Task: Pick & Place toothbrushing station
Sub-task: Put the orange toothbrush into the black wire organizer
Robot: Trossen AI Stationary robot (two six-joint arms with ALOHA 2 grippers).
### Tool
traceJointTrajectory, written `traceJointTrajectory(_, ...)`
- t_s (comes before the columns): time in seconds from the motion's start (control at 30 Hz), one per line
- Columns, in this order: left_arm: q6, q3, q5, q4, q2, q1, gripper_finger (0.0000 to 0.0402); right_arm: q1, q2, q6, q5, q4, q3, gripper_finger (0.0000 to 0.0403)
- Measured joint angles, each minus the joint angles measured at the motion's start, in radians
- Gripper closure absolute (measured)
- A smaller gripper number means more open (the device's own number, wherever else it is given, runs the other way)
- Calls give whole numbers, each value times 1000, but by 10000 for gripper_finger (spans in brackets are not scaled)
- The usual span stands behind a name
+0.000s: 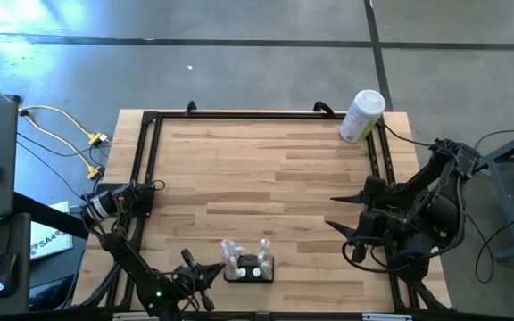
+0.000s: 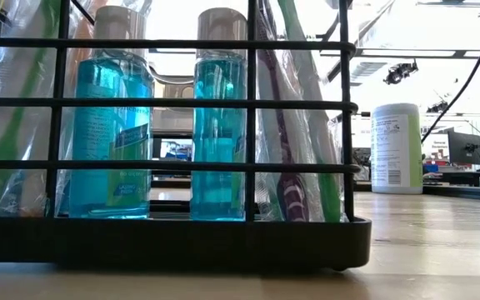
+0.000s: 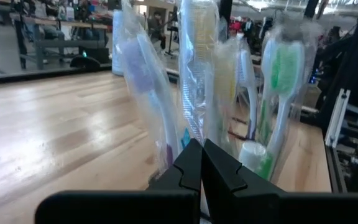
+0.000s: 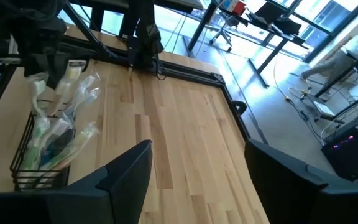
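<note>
The toothbrushing station (image 1: 249, 266) sits at the near edge of the wooden counter (image 1: 266, 178), a little left of its middle: a low black wire rack with a solid dark base, its thin bars forming an open cage. From table height it looks packed. Two clear bottles of blue mouthwash (image 2: 111, 117) with pale caps stand side by side in the middle, and wrapped toothbrushes (image 2: 294, 125) lean up at both ends, green and purple handles showing through crinkled plastic; their exact number is hard to make out behind the wrapping. The left pincer (image 1: 211, 272) rests just beside the rack's left side, its two dark fingers (image 3: 191, 168) pressed tight together with nothing between them, the wrapped brushes rising right in front of them. The right pincer (image 1: 344, 219) hangs over the counter's right side, well apart from the rack, its jaws spread wide and empty. One tall white cylindrical container (image 1: 362, 115) with a green label stands alone at the far right corner.
</note>
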Motion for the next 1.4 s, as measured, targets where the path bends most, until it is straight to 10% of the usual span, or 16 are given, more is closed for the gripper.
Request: traceJointTrajectory(1.4,-1,-2,138,35,4,19,358,-7,0,-24,-22,41,0,153)
